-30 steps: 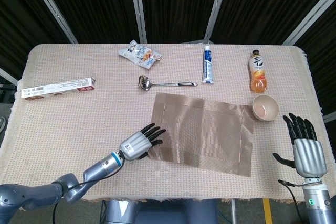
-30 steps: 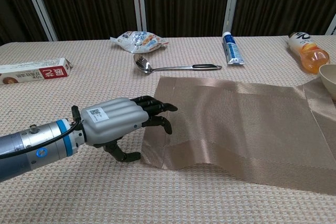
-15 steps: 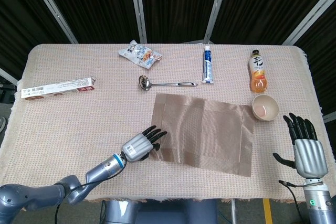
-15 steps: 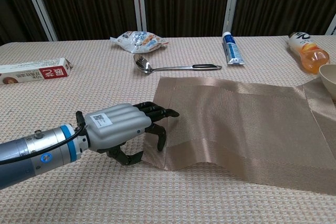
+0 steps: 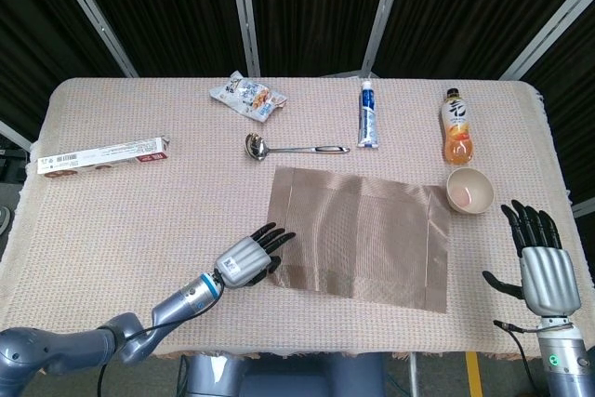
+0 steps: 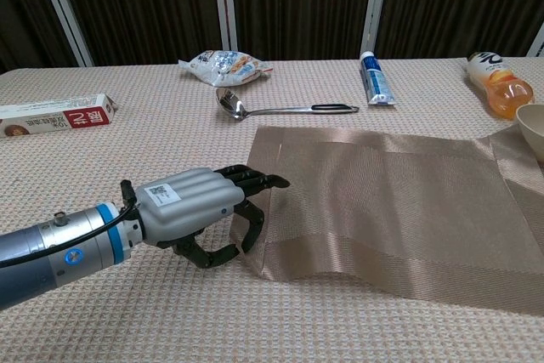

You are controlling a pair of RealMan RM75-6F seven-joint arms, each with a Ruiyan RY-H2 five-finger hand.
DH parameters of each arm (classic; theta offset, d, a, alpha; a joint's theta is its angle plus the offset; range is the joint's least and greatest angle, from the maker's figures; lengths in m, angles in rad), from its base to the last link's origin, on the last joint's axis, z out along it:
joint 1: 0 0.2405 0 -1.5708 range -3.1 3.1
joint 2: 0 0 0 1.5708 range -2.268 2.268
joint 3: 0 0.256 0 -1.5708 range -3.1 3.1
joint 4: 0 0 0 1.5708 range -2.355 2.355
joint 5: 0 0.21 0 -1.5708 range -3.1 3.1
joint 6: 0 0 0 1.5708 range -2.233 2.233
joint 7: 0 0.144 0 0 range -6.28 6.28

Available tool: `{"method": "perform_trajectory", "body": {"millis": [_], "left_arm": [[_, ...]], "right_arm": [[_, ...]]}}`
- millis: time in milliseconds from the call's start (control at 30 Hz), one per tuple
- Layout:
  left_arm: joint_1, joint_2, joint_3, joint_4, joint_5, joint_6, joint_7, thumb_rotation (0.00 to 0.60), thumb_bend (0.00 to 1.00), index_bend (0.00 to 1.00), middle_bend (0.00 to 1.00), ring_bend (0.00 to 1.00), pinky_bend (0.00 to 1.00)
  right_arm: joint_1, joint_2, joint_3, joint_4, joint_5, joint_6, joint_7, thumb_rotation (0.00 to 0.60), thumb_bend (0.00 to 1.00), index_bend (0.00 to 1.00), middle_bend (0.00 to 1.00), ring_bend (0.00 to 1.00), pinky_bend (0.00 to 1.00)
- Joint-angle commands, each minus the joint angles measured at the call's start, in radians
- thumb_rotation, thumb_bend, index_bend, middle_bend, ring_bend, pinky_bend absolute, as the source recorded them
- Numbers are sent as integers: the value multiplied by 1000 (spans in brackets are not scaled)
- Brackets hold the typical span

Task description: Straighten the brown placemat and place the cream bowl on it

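The brown placemat (image 5: 358,234) lies slightly skewed mid-table, and its right end rises against the cream bowl (image 5: 469,191). In the chest view the placemat (image 6: 391,201) has a low ripple along its near edge, and the bowl (image 6: 534,129) is cut off at the right border. My left hand (image 5: 249,258) is at the mat's left edge. Its fingers lie on top of the mat and the thumb curls against the near-left corner, pinching the edge (image 6: 200,210). My right hand (image 5: 542,262) hovers over the table's right side below the bowl, fingers spread, holding nothing.
Along the far side lie a steel ladle (image 5: 293,147), a toothpaste tube (image 5: 369,113), an orange drink bottle (image 5: 456,125) and a snack packet (image 5: 247,97). A long carton (image 5: 102,155) sits at the left edge. A beige cloth (image 5: 139,220) covers the table.
My left hand has drawn back a little toward me and its thumb has curled in onto the mat's corner. The mat's near-left bulge is still there. The right hand has not moved.
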Motion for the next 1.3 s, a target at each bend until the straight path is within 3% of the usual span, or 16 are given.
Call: {"method": "perform_trajectory", "body": {"millis": [33,267,533,1000,1300], "left_arm": [[2,8,-4,-12,-1,11,-7,600,451,630,0,0,0],[7,53,-11,-73,5,47,0,600,453,652,0,0,0],[36,118,20,-163,9,74,20,600,453,657,0,0,0],[166,353,179,-418,12,139,101,600,451,657,0,0,0],[226,436,235,-496,6,151,162,600,448,657,0,0,0]], "right_arm": [[-1,2,0,-1,-2,0,2,600,0,0,0,0,0],[-4,6,1,-8,-7,4,3,600,0,0,0,0,0],[-8,9,-1,-15,-17,9,2,600,0,0,0,0,0],[-22,27,-8,-43,-52,36,19,600,0,0,0,0,0],[-34,38,-14,-63,-80,58,19,600,0,0,0,0,0]]}}
